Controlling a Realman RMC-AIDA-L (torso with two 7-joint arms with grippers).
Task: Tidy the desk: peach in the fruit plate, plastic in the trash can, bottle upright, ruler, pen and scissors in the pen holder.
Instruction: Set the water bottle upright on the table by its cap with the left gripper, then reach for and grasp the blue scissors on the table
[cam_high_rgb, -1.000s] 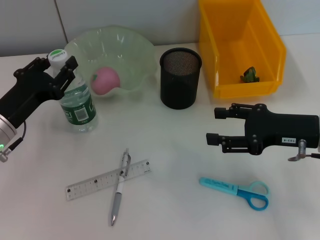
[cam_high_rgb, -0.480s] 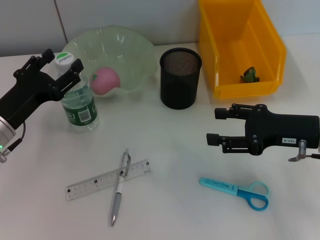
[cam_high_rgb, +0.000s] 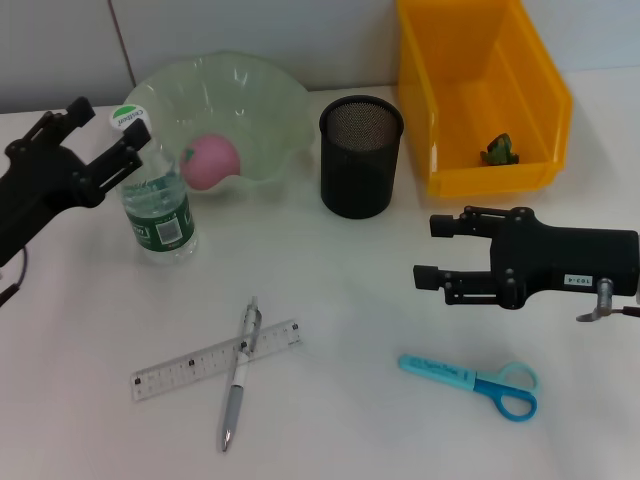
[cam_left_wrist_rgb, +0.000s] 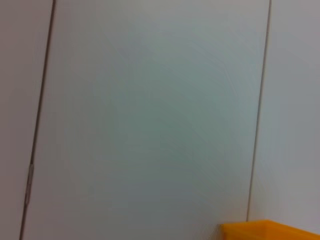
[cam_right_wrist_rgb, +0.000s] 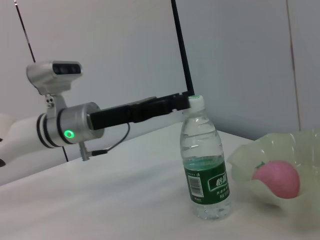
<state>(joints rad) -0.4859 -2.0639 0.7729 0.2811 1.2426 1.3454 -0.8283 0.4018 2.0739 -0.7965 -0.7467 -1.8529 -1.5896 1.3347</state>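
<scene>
Standing upright near the bench's far left corner, the bottle (cam_high_rgb: 157, 199) is clear plastic with a green label and a white cap. The left pincer (cam_high_rgb: 103, 146) sits beside its cap with fingers spread wide and nothing between them. From the head view the bottle overlaps the fruit plate (cam_high_rgb: 268, 100), so touching or not is unclear; the right wrist view shows the bottle (cam_right_wrist_rgb: 205, 162) and the plate (cam_right_wrist_rgb: 280, 150) apart, with bare bench between them, and the left pincer (cam_right_wrist_rgb: 175, 102) level with the cap. The left wrist view shows only wall panels and a sliver of the yellow trash can (cam_left_wrist_rgb: 272, 231).

The peach (cam_high_rgb: 212, 160), pink, lies inside the pale green wavy-rimmed plate. A black mesh pen holder (cam_high_rgb: 361, 156) stands at the far edge, mid-bench, with the trash can (cam_high_rgb: 530, 120) at its right holding a small greenish scrap (cam_high_rgb: 498, 149).

Toward the near edge, left of centre, the pen (cam_high_rgb: 239, 372) lies across the clear ruler (cam_high_rgb: 215, 358). The blue scissors (cam_high_rgb: 470, 384) lie closed near the right of the near edge. The right pincer (cam_high_rgb: 432, 250) hovers above them, fingers parted and empty.
</scene>
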